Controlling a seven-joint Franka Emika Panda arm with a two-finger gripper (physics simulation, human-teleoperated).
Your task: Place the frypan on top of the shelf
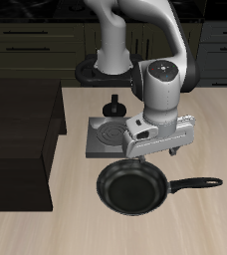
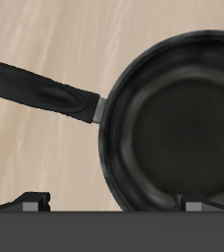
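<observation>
- The frypan (image 1: pixel 131 186) lies flat on the wooden table (image 1: pixel 205 129), near the front edge, its long black handle (image 1: pixel 195 183) running straight out along the tabletop.
- The gripper (image 1: pixel 171 149) hangs just above and behind the pan, over the pan's back rim on the handle side; no contact visible.
- Wrist view: the pan's bowl (image 2: pixel 183 123) and handle (image 2: pixel 40 89) fill the picture, and only two fingertips (image 2: pixel 35 200) peek in, set well apart — jaws spread, holding nothing.
- The grey burner plate (image 1: pixel 108 136) sits just behind the pan.
- The shelf (image 1: pixel 21 149) stands well apart across the table, its flat top bare.
</observation>
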